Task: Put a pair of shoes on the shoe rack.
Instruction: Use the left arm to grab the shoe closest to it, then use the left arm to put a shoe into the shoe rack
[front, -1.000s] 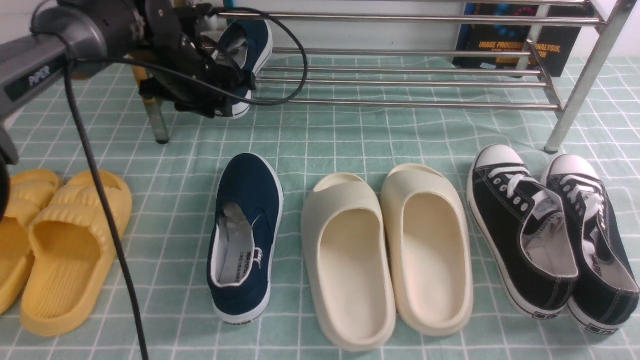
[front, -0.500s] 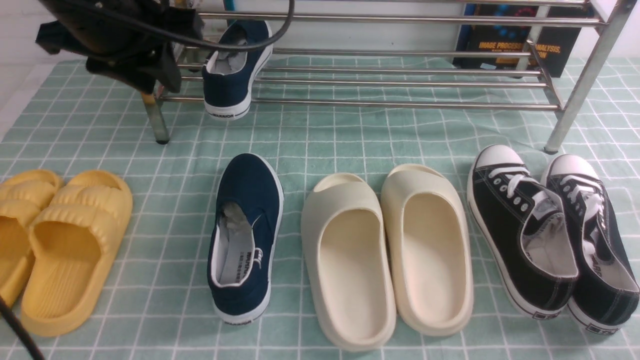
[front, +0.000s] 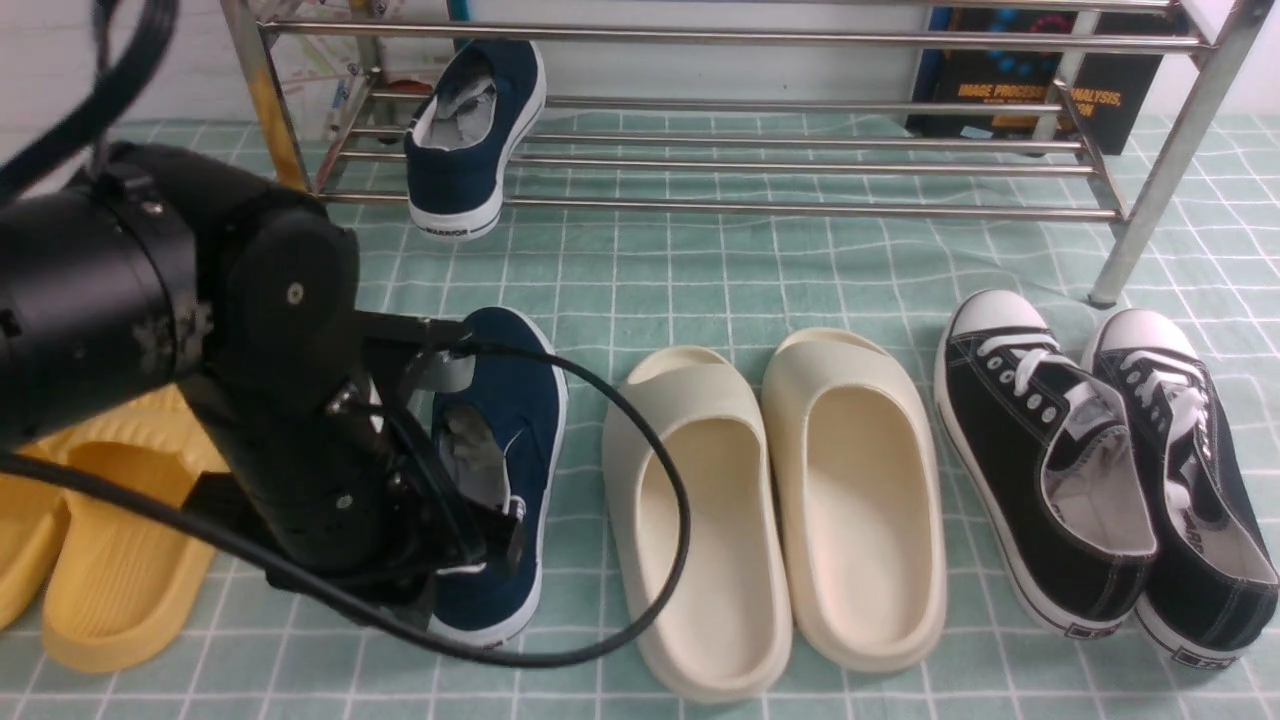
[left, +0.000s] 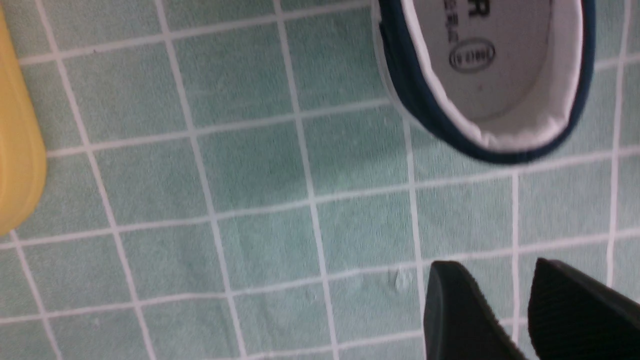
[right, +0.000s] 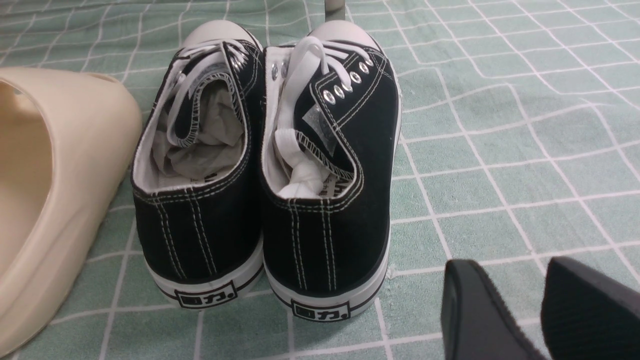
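Observation:
One navy slip-on shoe (front: 462, 150) rests on the lower bars of the steel shoe rack (front: 800, 208), heel toward me. The other navy shoe (front: 515, 400) lies on the green checked cloth, partly hidden by my left arm (front: 250, 400), which hangs low over its heel side. In the left wrist view my left gripper (left: 495, 265) is open and empty above bare cloth, a short way from that shoe's heel (left: 500, 90). My right gripper (right: 510, 262) is open and empty above the cloth beside the black sneakers; it is out of the front view.
Cream slides (front: 770, 500) lie right of the navy shoe. Black lace-up sneakers (front: 1100, 470) lie at the far right and also show in the right wrist view (right: 260, 190). Yellow slides (front: 110, 560) lie at the left. A book (front: 1040, 90) stands behind the rack.
My left arm let go of the navy shoe on the rack, pulled away, and came down and toward me over the second navy shoe on the cloth. The racked shoe stays put.

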